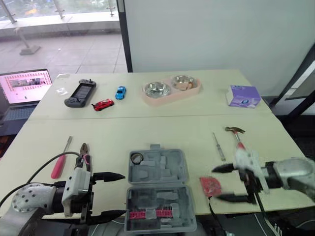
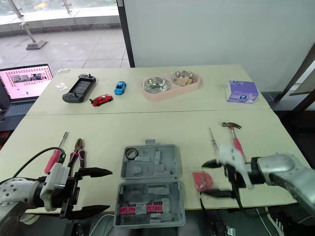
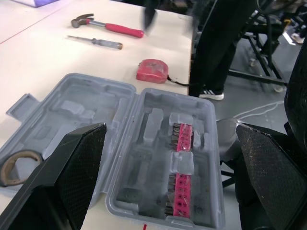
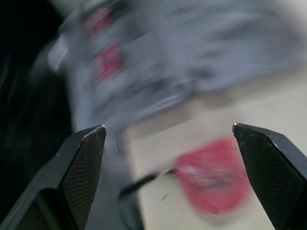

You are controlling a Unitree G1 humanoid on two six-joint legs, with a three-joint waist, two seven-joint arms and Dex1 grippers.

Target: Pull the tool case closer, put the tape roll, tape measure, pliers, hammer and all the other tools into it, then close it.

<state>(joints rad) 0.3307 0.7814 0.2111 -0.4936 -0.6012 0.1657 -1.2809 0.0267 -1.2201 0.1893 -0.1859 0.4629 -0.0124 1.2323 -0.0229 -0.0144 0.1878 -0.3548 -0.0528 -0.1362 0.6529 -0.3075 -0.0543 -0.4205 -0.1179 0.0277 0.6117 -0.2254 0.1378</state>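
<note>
At the table's [image 1: 147, 129] near edge the open tool case [image 1: 158, 189] lies between the left gripper [image 1: 123, 194] and right gripper [image 1: 216, 184], both spread wide. The hammer [image 1: 237, 135], pliers [image 1: 84, 152], red-handled screwdriver [image 1: 60, 161] and thin screwdriver [image 1: 218, 146] lie outside it, the tape measure [image 1: 211, 186] just beside the right gripper. Only the tape roll [image 1: 136, 158] appears stowed; closing remains.

The case [image 1: 158, 189], bottom centre, is grey, matt, moulded plastic. The table [image 1: 147, 130] is pale, smooth and matt. At right, the hammer [image 1: 236, 135] has a dull metal head and a glossy red grip. Top centre, two bowls [image 1: 156, 89] are shiny metal, set in a pink plastic tray [image 1: 172, 97]. The left gripper [image 3: 170, 126] has black fingers [image 3: 67, 177] with a fine woven grain.
</note>
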